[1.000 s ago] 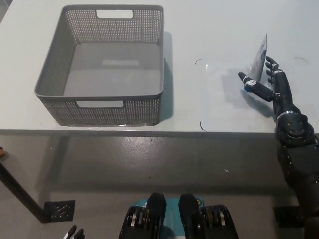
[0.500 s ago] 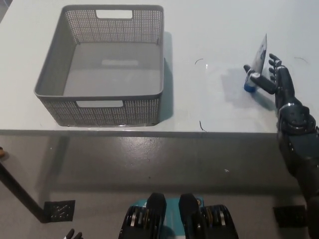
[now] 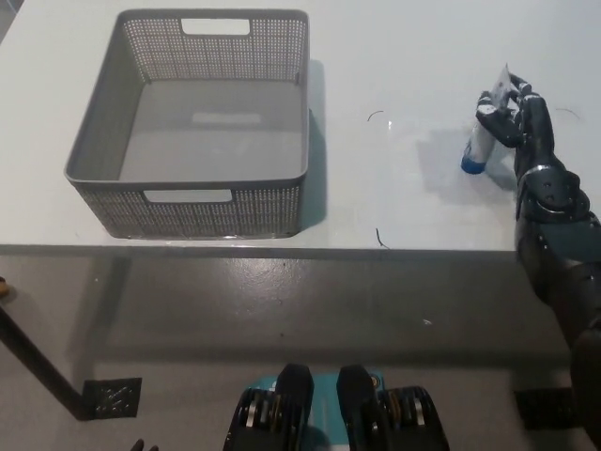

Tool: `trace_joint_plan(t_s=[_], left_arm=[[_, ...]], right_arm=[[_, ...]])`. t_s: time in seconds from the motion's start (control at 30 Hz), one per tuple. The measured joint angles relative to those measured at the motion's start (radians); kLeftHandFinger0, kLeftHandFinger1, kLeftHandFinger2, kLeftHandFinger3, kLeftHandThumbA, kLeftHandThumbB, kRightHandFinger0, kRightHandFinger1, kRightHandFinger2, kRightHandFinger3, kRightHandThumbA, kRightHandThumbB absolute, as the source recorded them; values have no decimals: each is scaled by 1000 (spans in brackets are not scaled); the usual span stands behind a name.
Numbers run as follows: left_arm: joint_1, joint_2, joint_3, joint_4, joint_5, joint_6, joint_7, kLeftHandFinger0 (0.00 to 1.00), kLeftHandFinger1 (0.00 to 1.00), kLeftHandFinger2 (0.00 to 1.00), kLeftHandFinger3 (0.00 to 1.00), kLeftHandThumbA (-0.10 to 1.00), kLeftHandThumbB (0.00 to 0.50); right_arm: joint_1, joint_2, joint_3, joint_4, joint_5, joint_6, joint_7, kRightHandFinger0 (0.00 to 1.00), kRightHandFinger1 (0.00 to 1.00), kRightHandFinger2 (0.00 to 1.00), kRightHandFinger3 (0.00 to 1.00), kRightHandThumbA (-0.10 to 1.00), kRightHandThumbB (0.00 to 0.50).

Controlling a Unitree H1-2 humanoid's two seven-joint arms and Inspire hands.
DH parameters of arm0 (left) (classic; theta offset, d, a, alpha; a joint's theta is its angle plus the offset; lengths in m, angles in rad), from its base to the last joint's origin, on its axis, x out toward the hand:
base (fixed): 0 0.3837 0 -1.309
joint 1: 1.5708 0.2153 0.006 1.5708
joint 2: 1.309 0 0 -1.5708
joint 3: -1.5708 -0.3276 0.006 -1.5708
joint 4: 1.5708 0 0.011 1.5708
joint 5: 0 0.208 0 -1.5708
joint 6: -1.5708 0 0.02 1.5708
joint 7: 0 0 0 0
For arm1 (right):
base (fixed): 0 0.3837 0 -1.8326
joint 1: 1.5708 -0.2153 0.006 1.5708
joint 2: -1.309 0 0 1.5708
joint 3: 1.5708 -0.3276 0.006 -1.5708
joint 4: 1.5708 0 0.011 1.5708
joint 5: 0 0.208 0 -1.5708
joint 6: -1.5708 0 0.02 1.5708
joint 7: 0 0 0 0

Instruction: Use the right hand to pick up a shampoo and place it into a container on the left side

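- Closing on the white squeeze tube of shampoo with a blue cap (image 3: 482, 141), the black right hand (image 3: 515, 111) has its fingers curled round the tube's upper part; the grip looks taken, though how firm it is cannot be told.
- The tube stands cap down at the right side of the pale grey table (image 3: 404, 66), tilted, its blue cap touching the tabletop.
- The grey perforated plastic basket with cut-out handles (image 3: 131, 211) sits well apart on the left side of the table, with nothing in it.
- The black left hand is out of view apart from a sliver at the bottom edge.
- Judged step: the grasp, with the lift not yet made.
- The next move calls for raising the tube clear of the table, carrying it left over the basket's near-side rim, and loosening the fingers only once it is above the basket floor.
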Motion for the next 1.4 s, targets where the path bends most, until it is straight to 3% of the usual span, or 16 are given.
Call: trace_joint_plan(t_s=[0.03,0.1,0.13,0.17,0.23,0.3,0.43,0.6,0.63,0.7,0.77,0.97,1.17,1.3,1.37,1.4], left_arm=[[-1,0,0,0,-1,0,0,1000,1000,1000,1000,881,49],[-2,0,0,0,-1,0,0,1000,1000,1000,1000,885,54],[-6,1,0,3,-2,0,-1,1000,1000,1000,1000,887,56],[-11,2,0,6,-2,0,-1,1000,1000,1000,1000,888,56],[-19,3,-1,9,-2,0,-3,1000,1000,1000,1000,890,56],[-23,3,-1,11,-2,0,-3,1000,1000,1000,1000,891,81],[-30,4,-1,16,-1,0,-3,1000,1000,1000,1000,896,82],[-31,4,-1,18,-1,1,-3,1000,1000,1000,1000,895,80],[-31,4,-1,18,-1,1,-3,1000,1000,1000,1000,895,78],[-31,4,-1,18,-1,1,-3,1000,1000,1000,1000,895,75],[-32,4,-1,18,-1,1,-3,1000,1000,1000,1000,896,64],[-38,4,-4,33,-1,1,-3,1000,1000,1000,1000,920,64],[-72,1,-6,47,1,3,-3,1000,1000,1000,1000,924,53],[-108,-3,-9,66,1,7,-3,1000,1000,1000,1000,931,47],[-128,-6,-10,78,5,7,-3,1000,1000,1000,1000,944,51],[-137,-6,-10,85,9,7,-2,1000,1000,1000,1000,947,58]], right_arm=[[-1,3,0,0,1,-6,-15,0,3,246,311,-100,135],[-2,7,0,0,3,-14,-28,0,159,560,598,-100,90],[-1,9,0,-3,3,-19,-32,0,204,636,630,-100,81],[-1,11,0,-6,5,-24,-33,0,228,646,630,-100,79],[-1,13,0,-8,7,-29,-35,0,236,646,630,-100,80],[-1,13,-4,-9,10,-34,-36,0,383,686,700,-100,74],[-1,15,-52,-8,46,-37,-35,0,389,676,695,-100,73],[0,16,-71,-14,71,-47,-34,4,417,723,811,-100,53],[1,17,-71,-20,74,-48,-34,2,375,741,877,-100,80],[5,25,-71,-50,79,-49,-38,0,379,730,728,-100,103],[8,36,-70,-94,84,-50,-38,0,373,725,705,-100,107],[15,91,-67,-279,92,-46,-36,0,391,719,695,-100,144],[18,161,-43,-506,98,6,-30,0,419,728,767,-100,126],[18,218,-8,-616,100,46,-29,0,273,637,747,-100,111],[17,246,25,-634,93,62,-29,0,250,618,749,-100,110],[15,259,37,-634,90,65,-29,0,188,539,682,-100,115]])
